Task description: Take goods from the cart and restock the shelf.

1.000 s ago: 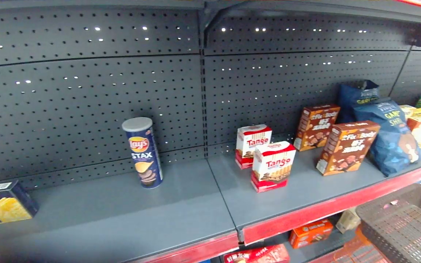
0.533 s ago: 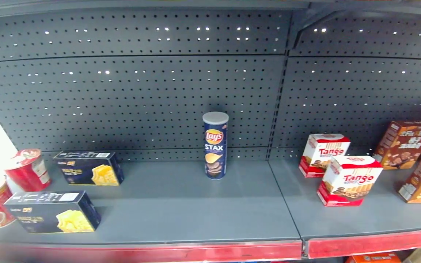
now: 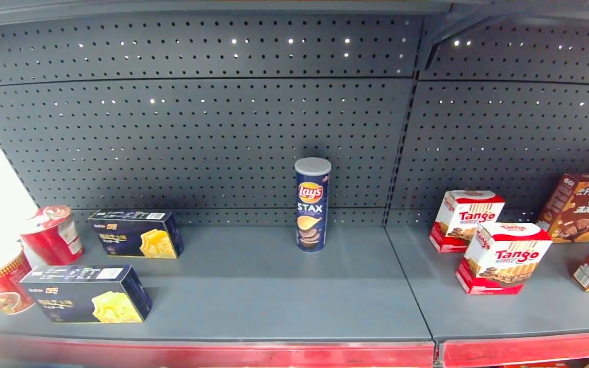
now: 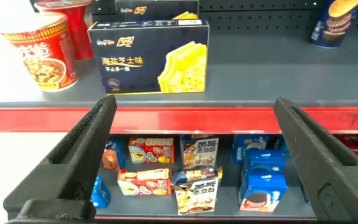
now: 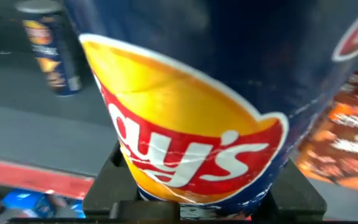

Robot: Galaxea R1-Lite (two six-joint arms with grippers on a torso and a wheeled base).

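Right wrist view has the right end effector (image 5: pixel 201 196) clamped around a chip can (image 5: pixel 191 112), not shelved yet. One matching can (image 3: pixel 312 204) stands far back in the middle of the shelf (image 3: pixel 253 301), with plenty of room beside it. The left end effector (image 4: pixel 194 109) hangs wide open and empty, just off the near-left shelf edge. Early days, looks like.

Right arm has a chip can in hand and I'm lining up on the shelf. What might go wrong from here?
1. The held can blocks the right wrist camera, so its landing spot is hard to judge.
2. The chip can on the shelf stands tall and alone; a nudge would probably topple it.
3. The open left gripper sits low before the red shelf edge; lifting it carelessly may strike that edge.
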